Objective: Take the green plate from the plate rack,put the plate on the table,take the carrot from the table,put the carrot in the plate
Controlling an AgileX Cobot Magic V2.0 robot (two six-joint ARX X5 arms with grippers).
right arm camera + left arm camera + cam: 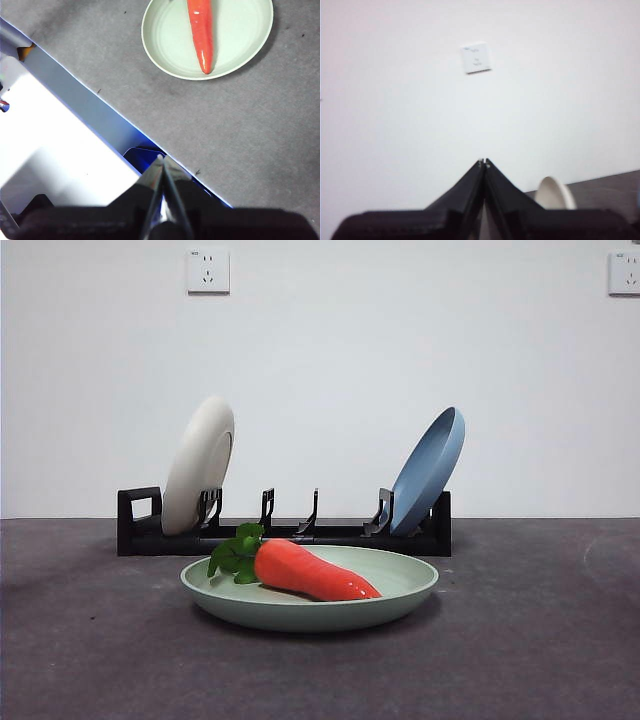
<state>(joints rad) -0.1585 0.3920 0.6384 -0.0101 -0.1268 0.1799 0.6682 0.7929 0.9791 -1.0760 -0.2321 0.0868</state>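
At the bottom centre of the frame, the right end effector (pixel 163 165) has its two black jaws pressed together, holding nothing. In the upper right of the frame the green plate (pixel 165 35) lies flat on the dark grey table (pixel 240 140), cut off by the top edge. The carrot (pixel 201 35) lies inside it, its tip near the plate's rim. The table's edge runs diagonally across the lower left of the frame.

Plate rack (pixel 284 532) just behind green plate (pixel 310 592) — above, front, sides open.
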